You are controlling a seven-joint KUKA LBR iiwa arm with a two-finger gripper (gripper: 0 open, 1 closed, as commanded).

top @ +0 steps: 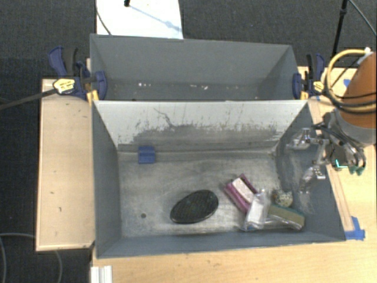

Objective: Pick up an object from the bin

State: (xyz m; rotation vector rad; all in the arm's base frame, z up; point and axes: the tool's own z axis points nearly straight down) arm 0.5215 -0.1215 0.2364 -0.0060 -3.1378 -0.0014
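At the far left of the bin [106,175] floor we see a small blue block [146,154], close under the back wall. Further right, toward the front, lies a flat black oval [194,206], well apart from the block. Next comes a small heap at the front right: a purple-and-white packet [238,192], tilted, touching a clear white wrapper [257,211]. Just beside that are a small pale round thing [284,199] and an olive-green bar [287,217] lying along the front edge. Rightmost, the gripper [310,158] hangs over the bin's sloping right wall, near the round thing and the bar but apart from them. We cannot tell whether it is spread or pressed together.
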